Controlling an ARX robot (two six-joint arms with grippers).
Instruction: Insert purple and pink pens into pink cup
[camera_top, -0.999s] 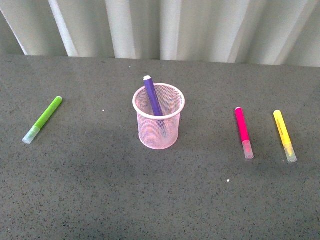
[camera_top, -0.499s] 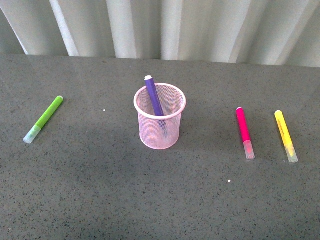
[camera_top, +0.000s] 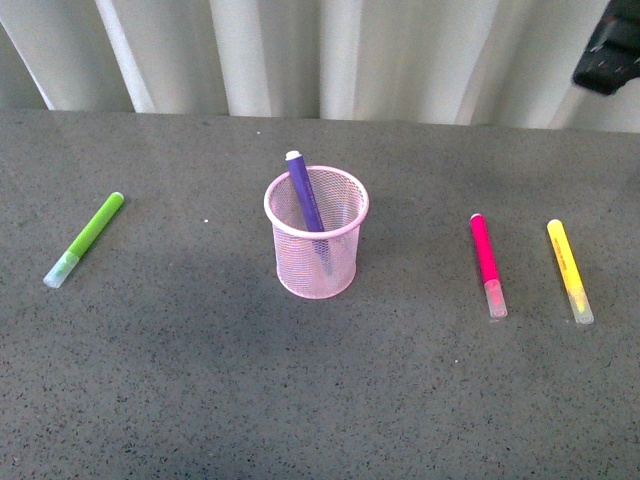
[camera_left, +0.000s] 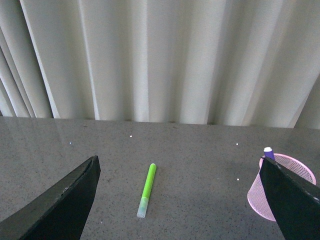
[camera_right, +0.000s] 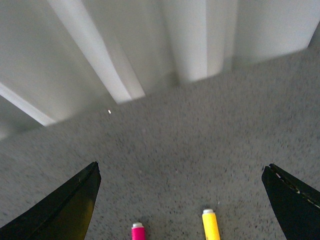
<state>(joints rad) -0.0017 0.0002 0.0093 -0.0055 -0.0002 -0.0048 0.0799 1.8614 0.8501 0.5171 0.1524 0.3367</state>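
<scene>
The left end effector (camera_left: 178, 161) is held high, released and empty, facing the green marker (camera_top: 84, 240). The purple pen (camera_top: 303, 190) is leaned inside the pink cup (camera_top: 340, 262). The pink pen (camera_top: 487, 264) is laid flat on the tabletop (camera_top: 200, 380). The right end effector (camera_right: 180, 167) is raised nearby, spread and empty.

No text, label, brand or number is legible in any view. Yellow marker (camera_top: 568, 265), far right on the table (camera_top: 200, 380): faint dark specks along the barrel, too small to read. Pink pen (camera_top: 485, 255) just left of it, purple pen (camera_top: 304, 195) standing in the pink cup (camera_top: 342, 265), green marker (camera_top: 88, 235) at left: barrels show plain colour only.
</scene>
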